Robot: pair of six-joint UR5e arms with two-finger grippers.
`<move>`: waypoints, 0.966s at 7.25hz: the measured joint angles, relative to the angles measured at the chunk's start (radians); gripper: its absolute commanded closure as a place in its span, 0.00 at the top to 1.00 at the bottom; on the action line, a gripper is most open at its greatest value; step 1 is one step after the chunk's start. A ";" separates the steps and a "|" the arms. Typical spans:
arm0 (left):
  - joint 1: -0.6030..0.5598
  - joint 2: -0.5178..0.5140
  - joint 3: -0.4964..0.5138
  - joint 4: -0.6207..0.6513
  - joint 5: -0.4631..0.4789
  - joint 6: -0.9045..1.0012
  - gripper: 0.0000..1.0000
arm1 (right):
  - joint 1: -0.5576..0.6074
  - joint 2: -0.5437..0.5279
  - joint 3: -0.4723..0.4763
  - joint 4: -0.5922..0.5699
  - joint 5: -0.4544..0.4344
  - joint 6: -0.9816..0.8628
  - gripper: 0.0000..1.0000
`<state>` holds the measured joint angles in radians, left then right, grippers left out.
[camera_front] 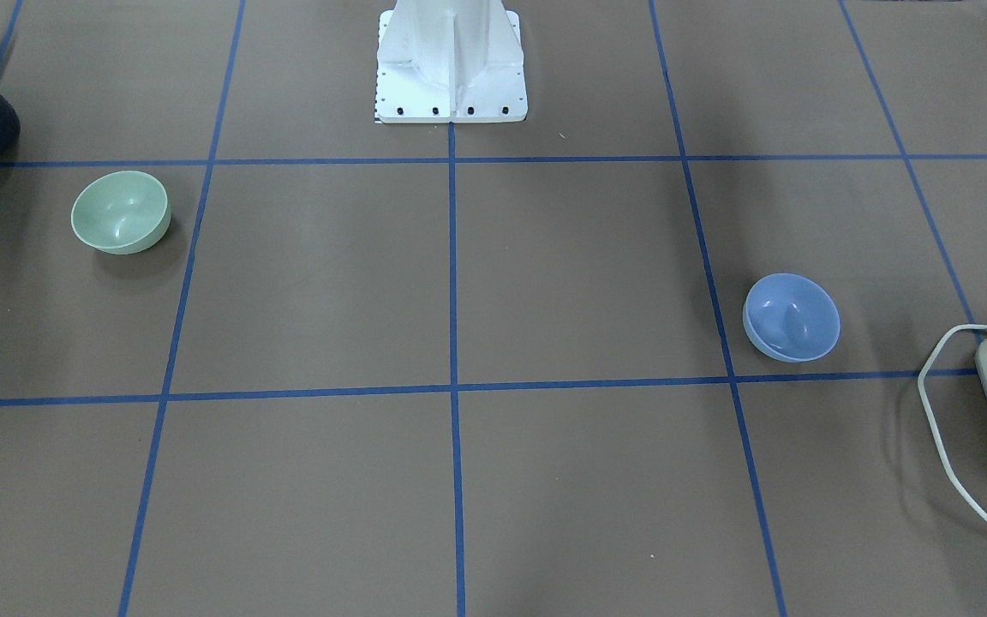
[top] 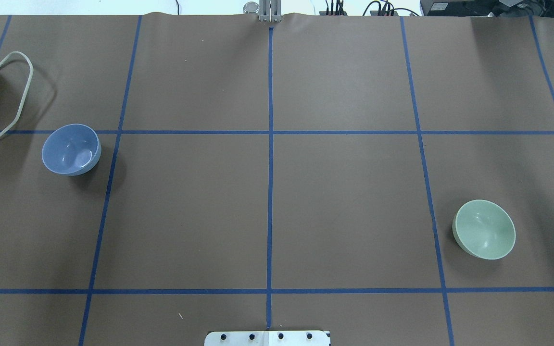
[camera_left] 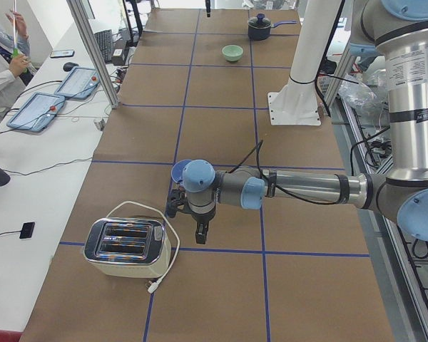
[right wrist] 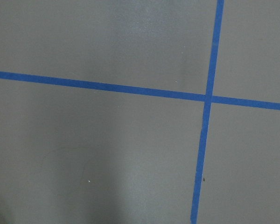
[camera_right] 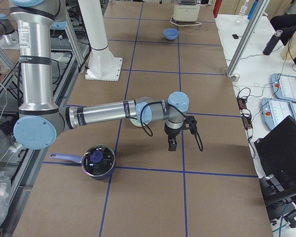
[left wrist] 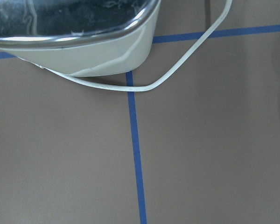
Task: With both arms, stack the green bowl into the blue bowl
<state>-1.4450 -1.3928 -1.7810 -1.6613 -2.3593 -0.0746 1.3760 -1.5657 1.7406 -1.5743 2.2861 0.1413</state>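
Overhead exterior, green bowl [top: 484, 229], blue bowl [top: 71, 149] mouths-up, well apart, left gripper [camera_left: 200, 233], right gripper [camera_right: 171, 143] out of view

You see even, bright overhead light on the worktop [top: 344, 211]; soft shadows lie beside the green bowl [camera_front: 121, 212] and blue bowl [camera_front: 792, 317]. Your left wrist view shows the toaster [left wrist: 116, 51] slightly blurred, its chrome glaring.

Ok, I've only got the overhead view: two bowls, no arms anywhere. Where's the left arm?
Observer: Exterior left shows it stretched low, the left end effector hanging fingers-down beside a toaster, near the blue bowl.
Operator: And the right?
Observer: The right end effector hangs fingers-down close to the green bowl.
Operator: Anything else there?
Observer: A dark lidded pot sits at the table's right end, outside your frame.
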 measured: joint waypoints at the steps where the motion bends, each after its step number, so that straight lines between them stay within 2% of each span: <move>1: 0.000 0.000 0.000 0.000 0.000 0.000 1.00 | 0.000 0.005 0.000 0.000 0.000 -0.001 1.00; 5: 0.001 -0.005 -0.008 0.000 0.001 -0.003 1.00 | -0.004 0.026 0.005 0.000 0.001 -0.004 1.00; 7: 0.005 -0.029 -0.019 -0.006 -0.001 -0.048 1.00 | -0.016 0.030 0.019 0.000 0.038 0.003 1.00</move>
<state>-1.4397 -1.4216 -1.7998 -1.6676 -2.3601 -0.1224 1.3603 -1.5362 1.7593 -1.5745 2.3243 0.1447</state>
